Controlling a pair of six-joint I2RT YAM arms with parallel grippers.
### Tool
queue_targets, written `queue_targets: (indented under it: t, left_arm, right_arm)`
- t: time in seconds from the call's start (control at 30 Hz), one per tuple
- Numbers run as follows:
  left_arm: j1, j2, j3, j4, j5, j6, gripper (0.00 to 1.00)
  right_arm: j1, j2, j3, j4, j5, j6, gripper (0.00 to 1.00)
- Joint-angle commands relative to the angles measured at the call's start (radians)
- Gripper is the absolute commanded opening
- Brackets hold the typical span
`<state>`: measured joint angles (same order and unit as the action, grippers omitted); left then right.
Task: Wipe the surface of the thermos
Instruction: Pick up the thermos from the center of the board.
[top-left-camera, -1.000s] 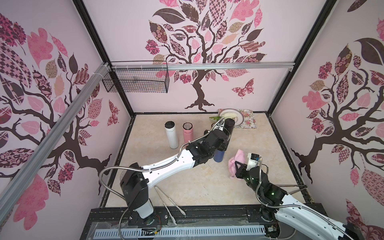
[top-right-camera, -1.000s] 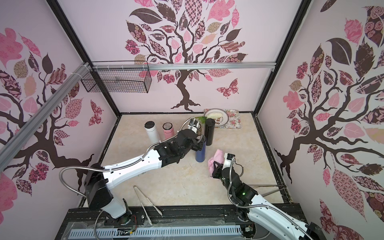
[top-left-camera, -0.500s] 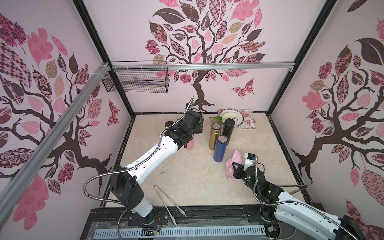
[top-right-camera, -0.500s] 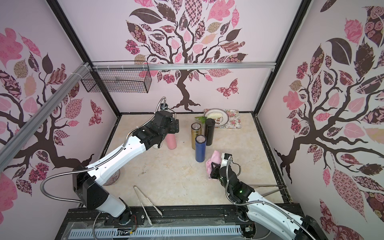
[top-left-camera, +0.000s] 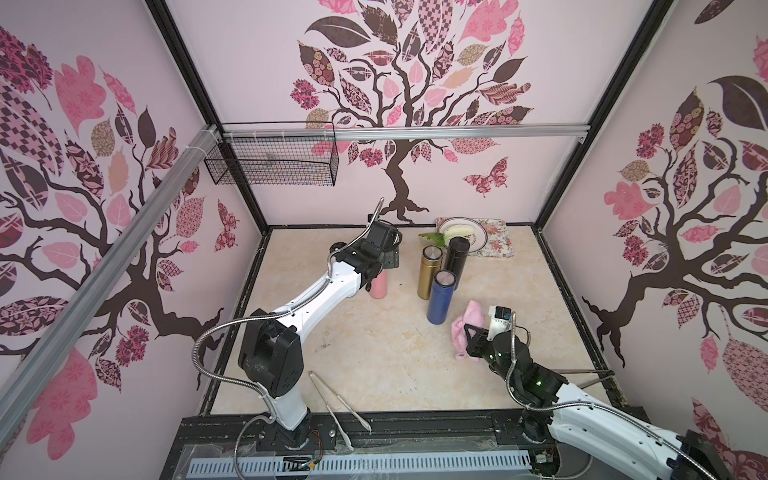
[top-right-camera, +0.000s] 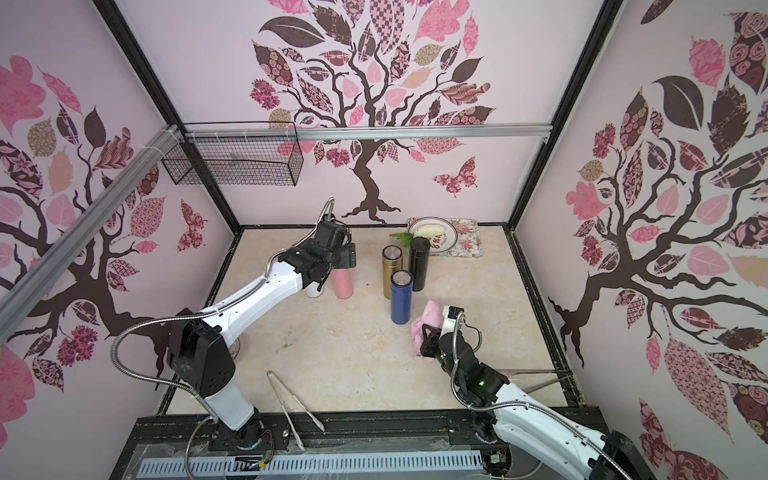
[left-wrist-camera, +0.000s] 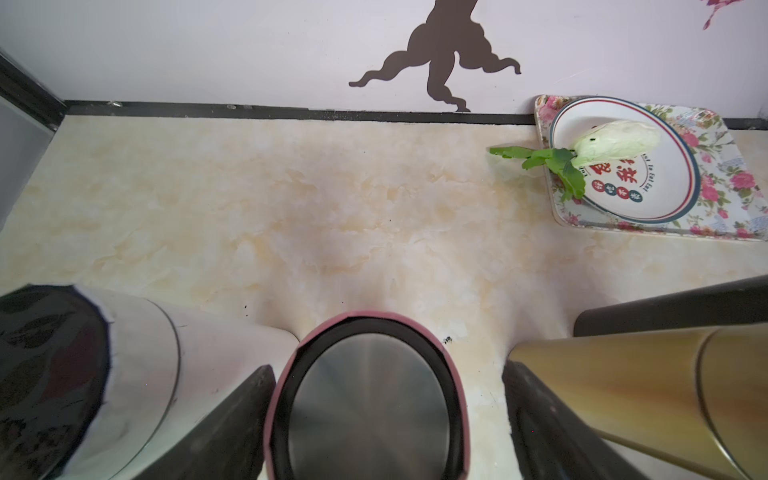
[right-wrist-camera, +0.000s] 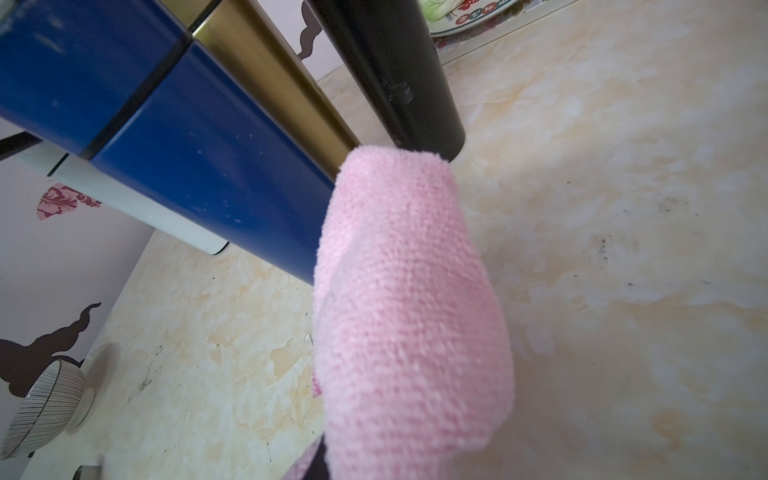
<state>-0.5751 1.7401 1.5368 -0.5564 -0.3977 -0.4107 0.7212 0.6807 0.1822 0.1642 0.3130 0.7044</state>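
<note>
1. The left jaws stood wide open and empty, straddling the pink thermos at mid-frame in a top view, apparently to steady it for wiping.
2. The right jaws were clamped on the pink cloth, poised just right of the blue thermos.

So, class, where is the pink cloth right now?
In both top views the pink cloth is right of centre, gripped by the right end effector, beside the blue thermos.
</note>
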Motion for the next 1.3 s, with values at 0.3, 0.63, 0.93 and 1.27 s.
queue_targets:
  t: [0.3, 0.63, 0.93, 1.27]
  left_arm:
    - [0.01, 0.078, 0.025, 0.034, -0.035, -0.013, 0.84]
    - [0.012, 0.11, -0.023, 0.088, -0.046, -0.005, 0.78]
    - [0.012, 0.086, -0.082, 0.129, -0.011, 0.023, 0.09]
    - [-0.018, -0.254, -0.337, 0.136, 0.307, -0.165, 0.0]
  right_arm:
    - [-0.004, 0.019, 0.005, 0.042, 0.0, 0.002, 0.0]
    - [-0.004, -0.027, 0.001, 0.019, -0.016, 0.003, 0.0]
    - [-0.004, -0.077, -0.02, -0.001, -0.1, 0.013, 0.0]
    - [0.04, -0.01, 0.077, 0.027, -0.806, -0.059, 0.0]
